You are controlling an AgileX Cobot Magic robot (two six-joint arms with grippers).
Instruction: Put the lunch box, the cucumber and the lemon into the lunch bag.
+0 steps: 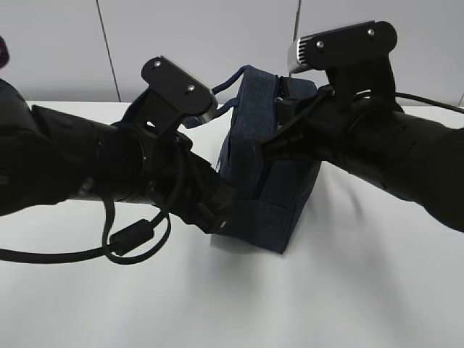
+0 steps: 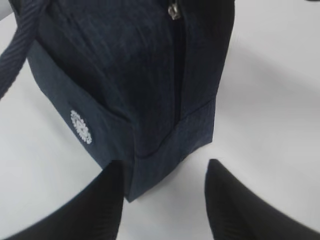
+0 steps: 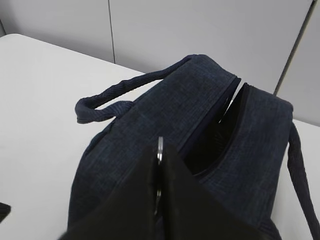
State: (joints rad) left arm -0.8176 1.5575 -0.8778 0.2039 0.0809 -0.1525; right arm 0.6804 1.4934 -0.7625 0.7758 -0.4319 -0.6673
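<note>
The lunch bag (image 1: 264, 181) is stood on the white table (image 1: 348, 290) between the two arms, and it is met first by the right end effector (image 3: 160, 160), which is clenched on the silver ring pull (image 3: 160, 145) at the near end of the top zipper. From that pinch the zipper line (image 3: 220, 120) is seen to run away from the end effector along the bag's long axis, with the slot already parted into a dark gap. The left end effector (image 2: 162, 200) is released, its two dark fingers (image 2: 235, 205) spread with nothing between them, and is held just beside the bag's lower corner, on the end panel, near a small white flower emblem (image 2: 81, 127).

The coming move is judged to turn on the bag's side being gripped by the left end effector, the right arm staying still at the zipper.

The open slot is shown by the right wrist and exterior high views; the closed seam down the end panel by the left wrist and exterior high views. Neither lunch box, cucumber nor lemon is seen in any view.
</note>
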